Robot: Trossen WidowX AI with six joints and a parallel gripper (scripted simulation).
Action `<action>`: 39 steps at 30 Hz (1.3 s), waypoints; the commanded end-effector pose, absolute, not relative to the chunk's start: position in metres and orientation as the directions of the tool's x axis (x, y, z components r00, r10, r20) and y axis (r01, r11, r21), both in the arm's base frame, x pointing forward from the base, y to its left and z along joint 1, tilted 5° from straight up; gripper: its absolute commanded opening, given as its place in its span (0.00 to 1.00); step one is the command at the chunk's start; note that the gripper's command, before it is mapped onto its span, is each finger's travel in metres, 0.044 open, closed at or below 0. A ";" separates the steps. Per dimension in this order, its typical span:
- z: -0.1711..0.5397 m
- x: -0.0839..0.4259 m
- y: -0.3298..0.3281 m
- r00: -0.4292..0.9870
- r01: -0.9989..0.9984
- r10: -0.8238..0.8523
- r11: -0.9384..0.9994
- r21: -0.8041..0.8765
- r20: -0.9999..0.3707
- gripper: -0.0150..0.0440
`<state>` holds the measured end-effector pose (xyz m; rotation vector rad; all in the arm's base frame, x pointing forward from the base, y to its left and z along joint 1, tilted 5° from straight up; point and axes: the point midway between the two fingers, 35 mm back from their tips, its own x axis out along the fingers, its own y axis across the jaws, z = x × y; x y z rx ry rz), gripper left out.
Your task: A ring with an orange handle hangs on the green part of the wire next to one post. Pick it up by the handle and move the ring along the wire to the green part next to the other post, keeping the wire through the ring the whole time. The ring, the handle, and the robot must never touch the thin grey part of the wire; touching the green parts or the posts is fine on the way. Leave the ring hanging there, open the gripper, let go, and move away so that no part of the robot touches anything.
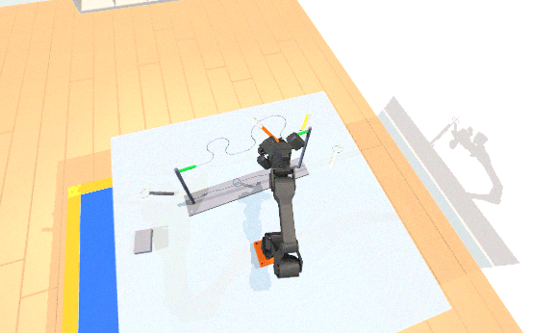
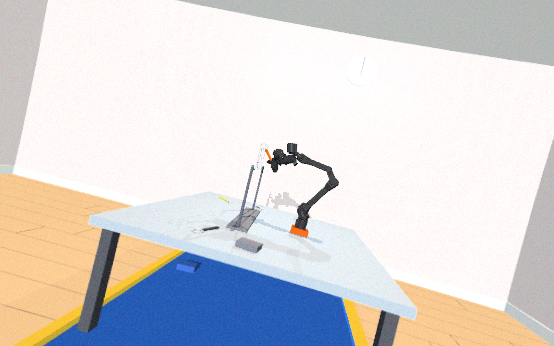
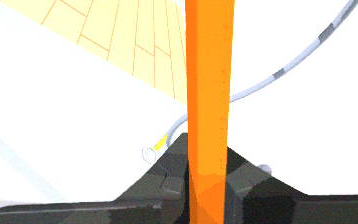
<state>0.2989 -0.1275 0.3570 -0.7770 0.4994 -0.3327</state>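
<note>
My gripper [image 1: 274, 141] is shut on the orange handle [image 1: 269, 133], high above the table near the right post [image 1: 306, 146]. In the wrist view the handle [image 3: 207, 100] runs straight up from between the fingers. The ring [image 1: 255, 118] at the handle's far end is faint, and it sits by the thin grey wire [image 1: 233, 146], whose curve also shows in the wrist view [image 3: 290, 70]. I cannot tell whether ring and wire touch. The right green part [image 1: 303, 132] is just behind the gripper. The left green part [image 1: 188, 168] sits atop the left post [image 1: 184, 185]. The arm also shows in the exterior view [image 2: 275, 162].
A grey base plate [image 1: 245, 188] carries both posts. Spare rings lie on the table: one with a dark handle [image 1: 156, 193], one with a white handle [image 1: 335, 155], one with a yellow handle [image 1: 305, 120]. A grey block [image 1: 143, 241] lies front left. The arm's orange base [image 1: 262, 254] stands in front.
</note>
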 end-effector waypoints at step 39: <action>0.378 0.299 -0.139 0.843 0.075 -0.538 0.134 -0.988 -0.009 0.00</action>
